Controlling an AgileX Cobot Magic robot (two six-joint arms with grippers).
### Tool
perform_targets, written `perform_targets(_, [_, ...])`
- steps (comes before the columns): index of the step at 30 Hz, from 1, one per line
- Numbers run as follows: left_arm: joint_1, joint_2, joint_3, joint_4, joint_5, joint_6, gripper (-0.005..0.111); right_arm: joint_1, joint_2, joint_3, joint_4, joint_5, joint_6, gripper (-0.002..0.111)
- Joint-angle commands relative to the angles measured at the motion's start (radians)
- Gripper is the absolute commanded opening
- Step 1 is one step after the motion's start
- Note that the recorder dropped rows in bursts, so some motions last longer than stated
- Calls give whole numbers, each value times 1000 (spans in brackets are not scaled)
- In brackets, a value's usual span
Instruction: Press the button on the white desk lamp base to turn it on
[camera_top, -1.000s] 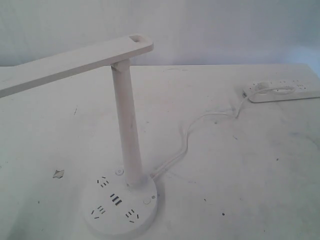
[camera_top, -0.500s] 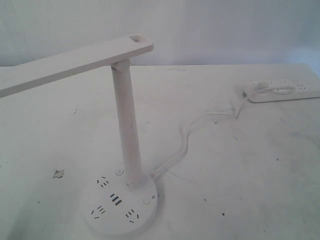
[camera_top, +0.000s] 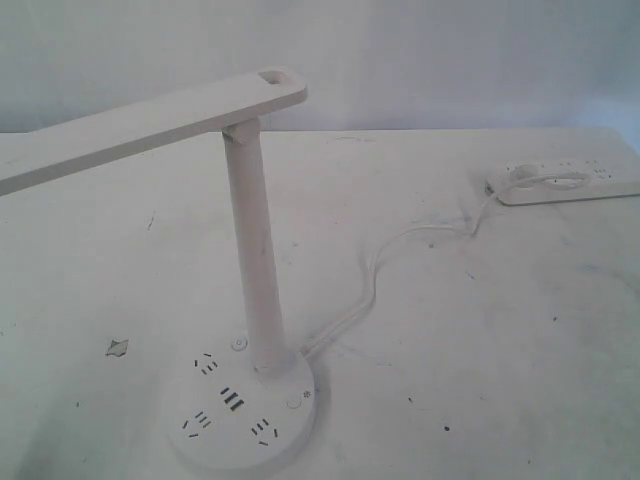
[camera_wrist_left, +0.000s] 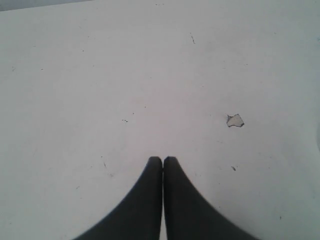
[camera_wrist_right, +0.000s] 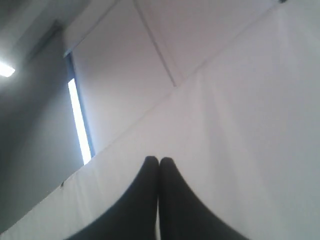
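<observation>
I judge that the task is at its very beginning: the approach is not yet made, because no arm shows in the exterior view. The white desk lamp base (camera_top: 240, 410) sits on the counter (camera_top: 480, 350), and the button (camera_top: 293, 404) lies on its top, near the foot of the post (camera_top: 255, 260), on the side of the post where the cable (camera_top: 375, 270) goes out. The left end effector (camera_wrist_left: 162, 160) is clenched with nothing between its fingers; it hangs over bare counter near a small grey chip (camera_wrist_left: 234, 120), which lies well apart from the post, on the side opposite to the cable. The right end effector (camera_wrist_right: 159, 160) is also clenched and empty, and its camera looks at a wall, not at the counter. For the next move I think the right arm is better, since the lamp head (camera_top: 150, 125) reaches out from the post over the chip side. The closed tips should come down straight on the button, clear of the post and the dark socket slots (camera_top: 232, 400), and press gently
</observation>
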Motion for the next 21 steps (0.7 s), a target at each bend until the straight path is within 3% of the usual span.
perform_targets(1, [-4, -4, 1, -6, 2, 2, 0, 0, 45, 2, 173, -12, -53, 0])
perform_targets(8, [-4, -4, 1, -6, 2, 2, 0, 0, 346, -68, -32, -174, -61, 0])
perform_targets(11, [-4, -4, 1, -6, 2, 2, 0, 0, 537, -130, -250, -290, -48, 0])
perform_targets(15, [-4, -4, 1, -6, 2, 2, 0, 3, 804, -230, -619, -433, 127, 0])
perform_targets(18, [-4, -4, 1, -6, 2, 2, 0, 52, 950, -280, -840, -433, 207, 0])
perform_targets(21, [-4, -4, 1, -6, 2, 2, 0, 146, 1057, -276, -870, -433, 148, 0])
